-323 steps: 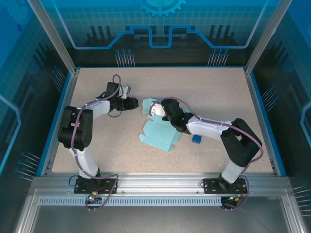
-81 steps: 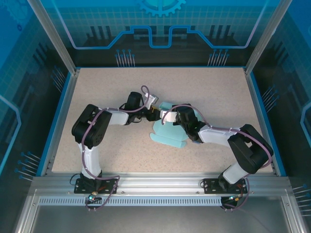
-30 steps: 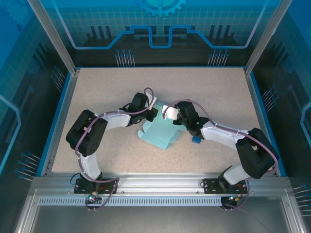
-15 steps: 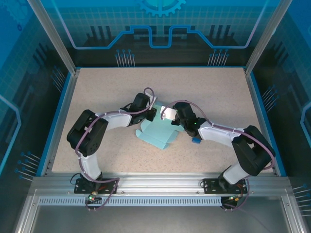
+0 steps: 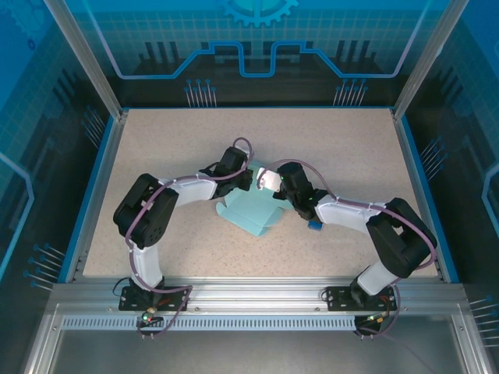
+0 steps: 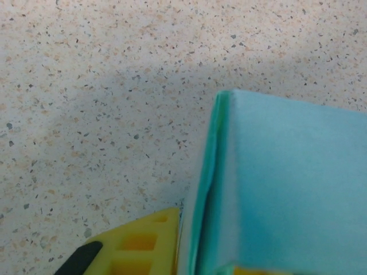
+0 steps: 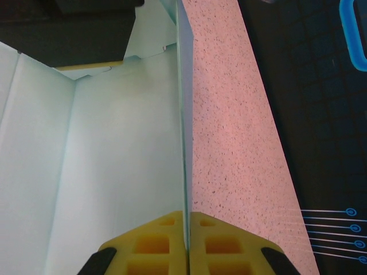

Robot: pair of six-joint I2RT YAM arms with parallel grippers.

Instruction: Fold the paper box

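The right gripper (image 7: 187, 222) is clamped on a thin panel of the paper box (image 5: 253, 212), while the left gripper (image 6: 195, 260) straddles its folded edge, whether gripping I cannot tell

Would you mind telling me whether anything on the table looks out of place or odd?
A small dark blue cube lies on the table close beside the right arm, just right of the paper box. It is no part of the fold, and the arm might knock it.
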